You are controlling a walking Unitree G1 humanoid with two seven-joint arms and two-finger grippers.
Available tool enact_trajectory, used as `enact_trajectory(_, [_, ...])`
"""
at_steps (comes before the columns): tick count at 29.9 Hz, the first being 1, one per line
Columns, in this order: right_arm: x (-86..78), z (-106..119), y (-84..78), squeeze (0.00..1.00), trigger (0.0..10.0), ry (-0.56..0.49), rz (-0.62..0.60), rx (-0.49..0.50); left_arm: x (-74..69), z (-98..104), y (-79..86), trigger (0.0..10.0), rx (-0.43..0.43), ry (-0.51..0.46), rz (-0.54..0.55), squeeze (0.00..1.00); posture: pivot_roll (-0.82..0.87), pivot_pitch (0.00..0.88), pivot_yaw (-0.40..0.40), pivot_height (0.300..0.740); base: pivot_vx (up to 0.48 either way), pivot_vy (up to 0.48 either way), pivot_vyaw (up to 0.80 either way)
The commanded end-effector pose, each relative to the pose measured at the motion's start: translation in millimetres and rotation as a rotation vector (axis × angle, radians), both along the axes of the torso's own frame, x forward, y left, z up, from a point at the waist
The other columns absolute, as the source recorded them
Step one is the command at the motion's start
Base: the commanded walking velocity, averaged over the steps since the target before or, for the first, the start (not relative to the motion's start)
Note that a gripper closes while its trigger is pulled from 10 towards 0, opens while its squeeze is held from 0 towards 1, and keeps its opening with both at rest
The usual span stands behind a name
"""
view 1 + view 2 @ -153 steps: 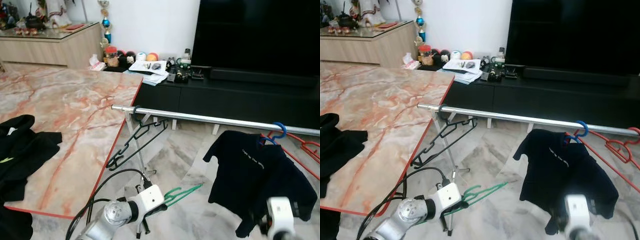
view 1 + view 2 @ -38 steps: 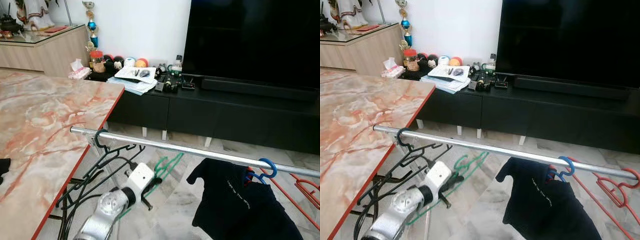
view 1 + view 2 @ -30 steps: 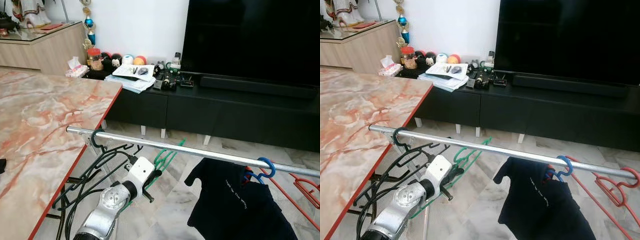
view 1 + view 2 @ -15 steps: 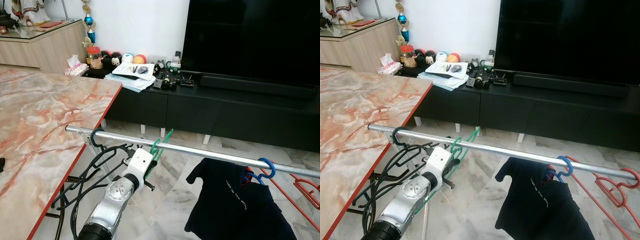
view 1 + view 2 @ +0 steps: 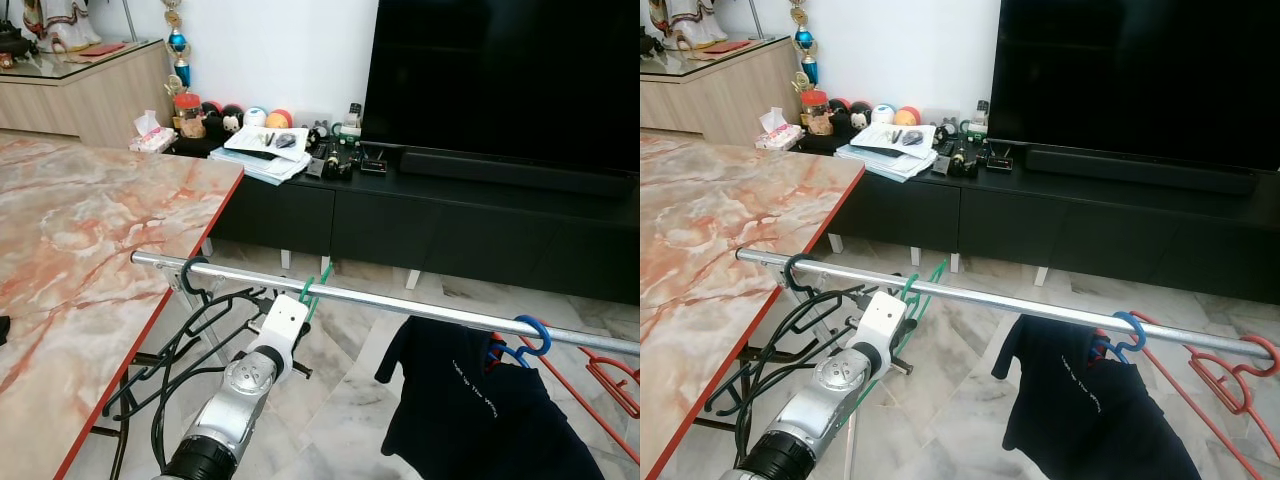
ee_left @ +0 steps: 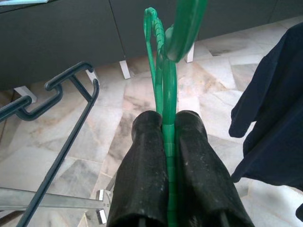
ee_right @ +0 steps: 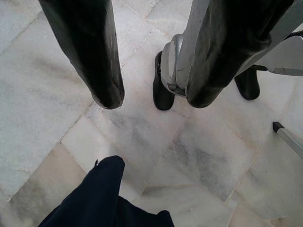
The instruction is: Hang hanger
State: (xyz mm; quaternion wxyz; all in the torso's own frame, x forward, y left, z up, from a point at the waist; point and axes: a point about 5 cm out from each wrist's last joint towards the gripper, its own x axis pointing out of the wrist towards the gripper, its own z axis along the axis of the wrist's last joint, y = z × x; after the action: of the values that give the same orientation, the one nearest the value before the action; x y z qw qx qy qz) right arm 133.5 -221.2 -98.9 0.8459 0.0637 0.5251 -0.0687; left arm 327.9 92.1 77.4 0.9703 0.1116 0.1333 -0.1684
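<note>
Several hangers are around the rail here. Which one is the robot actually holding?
The green hanger, pinched in the left claw with its hook at the metal rail. The dark hanger, blue hanger carrying the black shirt, and red hanger hang ungripped.

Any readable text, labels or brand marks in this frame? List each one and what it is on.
White print on the black T-shirt hanging from the rail: a short line of letters, too small and blurred to read.
Papers on the TV cabinet: any print is too small to read.
Red-lidded jar on the cabinet: label unreadable.
Nothing else carries legible text.
</note>
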Motion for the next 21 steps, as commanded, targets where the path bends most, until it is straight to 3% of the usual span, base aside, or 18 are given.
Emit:
enact_trajectory(1, [0.2, -0.1, 0.8, 0.0, 10.0, -0.001, 0.001, 0.002, -6.2, -11.1, 7.3, 10.0, 0.007, 0.045, 0.019, 1.0, 0.02, 0.0, -0.051, 0.74, 0.0, 0.0, 0.0])
enact_trajectory(3, [0.0, -0.2, 1.2, 0.0, 10.0, -0.001, 0.001, 0.003, -7.8, -3.8, 11.1, 10.0, -0.021, -0.012, 0.007, 1.0, 0.02, 0.0, -0.049, 0.74, 0.0, 0.0, 0.0])
enact_trajectory(12, [-1.8, -0.8, 1.2, 0.0, 10.0, 0.003, 0.004, 0.007, -28.9, 0.8, 31.8, 10.0, -0.035, -0.051, 0.01, 1.0, 0.04, 0.0, -0.048, 0.74, 0.0, 0.0, 0.0])
enact_trajectory(16, [-2.5, -0.9, 0.7, 0.0, 10.0, 0.005, 0.007, 0.007, -43.8, 8.3, 36.4, 10.0, -0.113, -0.075, -0.048, 1.0, 0.04, 0.0, -0.047, 0.74, 0.0, 0.0, 0.0])
enact_trajectory(18, [-3.0, -0.9, 0.2, 0.0, 10.0, 0.007, 0.01, 0.007, -62.9, 18.4, 40.0, 10.0, -0.202, -0.079, -0.129, 1.0, 0.05, 0.0, -0.049, 0.74, 0.0, 0.0, 0.0])
enact_trajectory(19, [-3.0, -0.9, 0.2, 0.0, 10.0, 0.007, 0.01, 0.007, -62.9, 18.4, 40.0, 10.0, -0.202, -0.079, -0.129, 1.0, 0.05, 0.0, -0.049, 0.74, 0.0, 0.0, 0.0])
enact_trajectory(20, [-3.4, -1.0, 0.1, 0.0, 10.0, 0.009, 0.013, 0.007, -77.1, 23.7, 46.2, 10.0, -0.228, -0.072, -0.193, 1.0, 0.06, 0.0, -0.048, 0.74, 0.0, 0.0, 0.0])
enact_trajectory(21, [-3.5, -1.1, 0.1, 0.0, 10.0, 0.009, 0.014, 0.008, -81.2, 25.0, 48.8, 10.0, -0.231, -0.068, -0.207, 1.0, 0.06, 0.0, -0.048, 0.74, 0.0, 0.0, 0.0])
